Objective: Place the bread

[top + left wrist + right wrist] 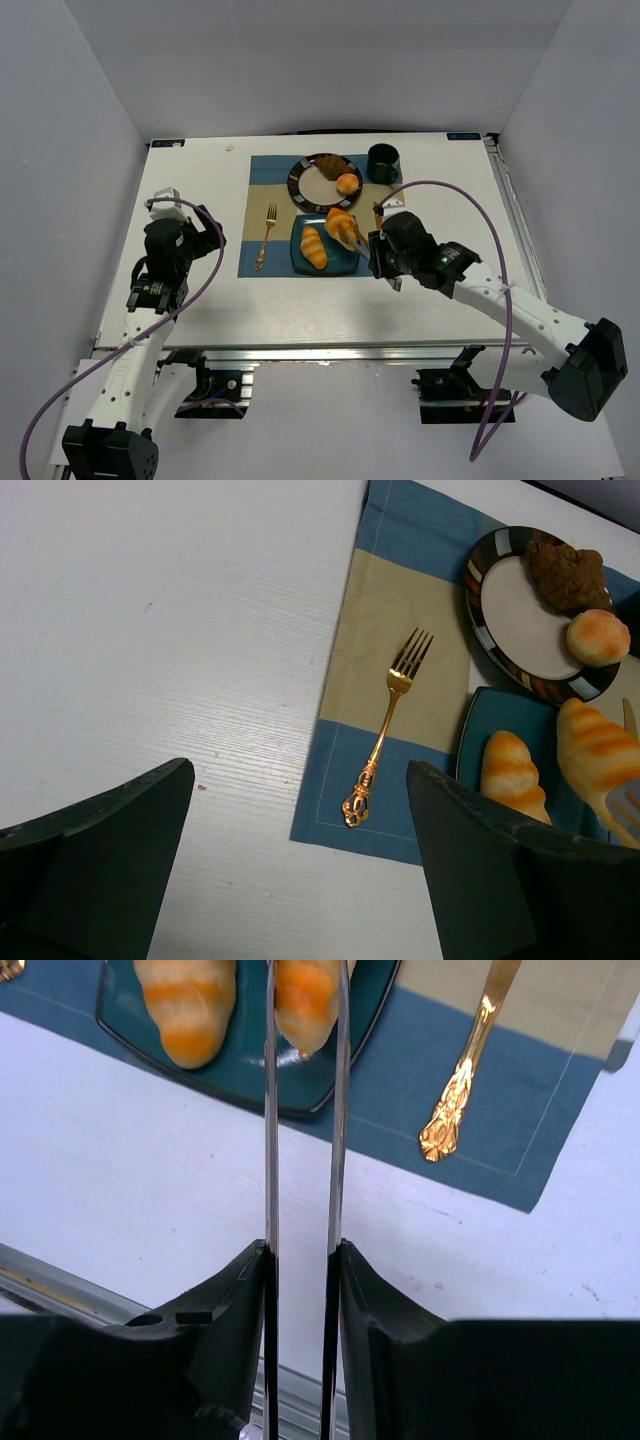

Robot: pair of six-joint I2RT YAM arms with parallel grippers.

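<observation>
Two golden-orange croissant rolls are at a teal square plate [338,263]. One roll [314,247] lies on the plate's left half and also shows in the left wrist view [510,770] and the right wrist view [187,1005]. My right gripper [380,256] is shut on metal tongs [270,1110]. The tong blades pinch the second roll [343,228] over the plate's far right part; it also shows in the right wrist view [305,1000]. I cannot tell if this roll touches the plate. My left gripper [208,238] is open and empty over bare table, left of the placemat.
A blue and tan placemat [262,180] holds a gold fork [266,237] and a round dark-rimmed plate [298,180] with a brown pastry [330,166] and a small bun [347,183]. A black cup [384,162] stands at the back right. A gold utensil handle [465,1070] lies right of the teal plate.
</observation>
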